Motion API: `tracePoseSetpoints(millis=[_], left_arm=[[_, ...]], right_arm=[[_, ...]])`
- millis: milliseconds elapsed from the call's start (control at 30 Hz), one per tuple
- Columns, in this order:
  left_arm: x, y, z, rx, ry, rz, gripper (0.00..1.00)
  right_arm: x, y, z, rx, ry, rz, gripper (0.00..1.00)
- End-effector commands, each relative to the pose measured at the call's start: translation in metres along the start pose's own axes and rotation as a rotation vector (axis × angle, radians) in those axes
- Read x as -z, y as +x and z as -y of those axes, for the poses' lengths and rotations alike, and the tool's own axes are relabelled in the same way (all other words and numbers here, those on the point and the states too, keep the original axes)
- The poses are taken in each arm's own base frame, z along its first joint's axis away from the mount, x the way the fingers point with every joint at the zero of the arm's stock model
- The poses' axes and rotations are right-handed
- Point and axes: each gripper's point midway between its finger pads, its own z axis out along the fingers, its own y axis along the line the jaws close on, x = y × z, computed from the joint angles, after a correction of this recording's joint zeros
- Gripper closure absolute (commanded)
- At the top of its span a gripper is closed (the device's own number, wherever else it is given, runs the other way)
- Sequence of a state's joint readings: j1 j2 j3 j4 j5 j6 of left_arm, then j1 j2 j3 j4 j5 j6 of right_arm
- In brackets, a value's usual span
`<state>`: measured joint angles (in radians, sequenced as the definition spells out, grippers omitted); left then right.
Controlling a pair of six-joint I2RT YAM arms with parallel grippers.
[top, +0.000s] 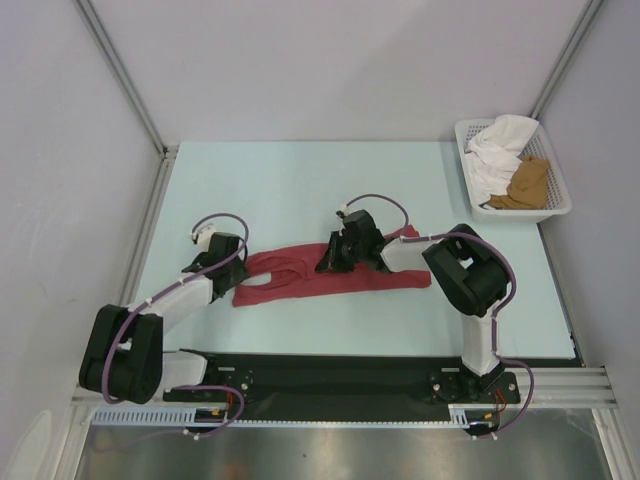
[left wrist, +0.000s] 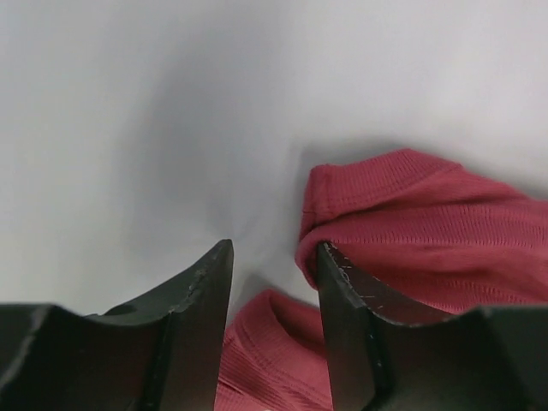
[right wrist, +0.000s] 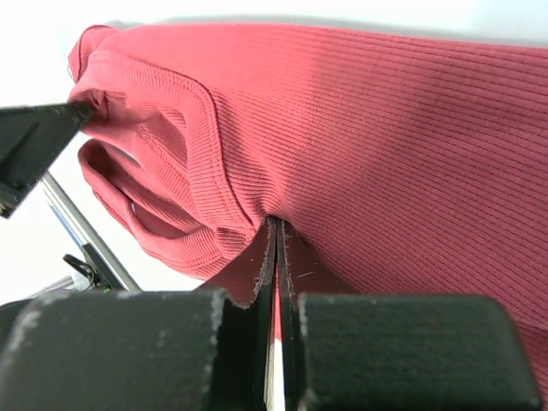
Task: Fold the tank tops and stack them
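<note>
Folding begins at the left end of the dark red tank top point(top: 290, 285), which lies stretched lengthwise across the surface point(top: 300, 190), nearer its near edge than its far one. At that end the left hand point(left wrist: 274, 248) stands with its fingers apart and grips nothing; the strap cloth bunches just beyond its right finger. To do this step well, I judge it should settle over one hem and close on the cloth fully before any lift, so the fold line comes out straight. Toward the middle of the garment, the right hand point(right wrist: 274, 224) is clamped on a pinch of ribbed cloth beside an armhole hem. That pinch should serve as the anchor, and both hands should travel level together so the cloth does not twist. At the far right corner, the white basket point(top: 525, 214) holds the tan-brown tank top point(top: 527, 183) beside a white cloth point(top: 500, 145), not yet folded.
</note>
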<state>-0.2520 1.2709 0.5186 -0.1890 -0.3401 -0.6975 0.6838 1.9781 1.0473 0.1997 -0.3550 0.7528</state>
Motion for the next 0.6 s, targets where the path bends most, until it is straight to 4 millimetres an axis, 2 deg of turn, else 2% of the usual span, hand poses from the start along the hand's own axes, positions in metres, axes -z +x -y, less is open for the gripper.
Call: tracePoseSetpoints(millis=[0,33,67,167,233,300,367,400,433,467,500,567], left_arm=[[-0.006,-0.036,-0.01,0.08,-0.059,0.068,0.51],[-0.009,-0.035,-0.012,0.082,-0.071,0.045,0.51],[-0.01,-0.044,-0.011,0.095,-0.067,0.053,0.53],[-0.016,-0.056,-0.015,0.111,-0.072,0.054,0.56],[-0.017,-0.056,-0.015,0.105,-0.079,0.048,0.56],[-0.018,-0.057,-0.01,0.094,-0.048,0.043,0.55],[-0.017,-0.049,-0.002,0.075,0.007,0.014,0.53],[-0.016,-0.052,0.004,0.066,0.045,0.032,0.52],[-0.015,-0.051,0.007,0.061,0.072,0.032,0.51],[-0.014,-0.039,0.007,0.054,0.095,0.009,0.45],[-0.01,-0.045,0.012,0.055,0.135,0.041,0.43],[-0.006,-0.036,0.01,0.055,0.156,0.039,0.34]], right_arm=[[-0.003,0.029,0.042,-0.016,0.166,-0.057,1.0],[-0.002,0.027,0.039,-0.013,0.161,-0.053,1.0],[-0.002,0.028,0.04,-0.013,0.163,-0.056,1.0],[0.0,0.028,0.039,-0.01,0.166,-0.053,1.0],[0.001,0.027,0.039,-0.009,0.168,-0.051,1.0],[0.002,0.025,0.037,-0.006,0.166,-0.047,1.0],[0.002,0.026,0.038,-0.007,0.17,-0.051,1.0],[0.002,0.026,0.039,-0.007,0.173,-0.051,1.0],[0.002,0.026,0.038,-0.008,0.171,-0.049,1.0],[0.001,0.026,0.038,-0.008,0.169,-0.05,1.0],[0.001,0.026,0.039,-0.008,0.172,-0.05,1.0],[0.0,0.027,0.038,-0.007,0.169,-0.053,1.0]])
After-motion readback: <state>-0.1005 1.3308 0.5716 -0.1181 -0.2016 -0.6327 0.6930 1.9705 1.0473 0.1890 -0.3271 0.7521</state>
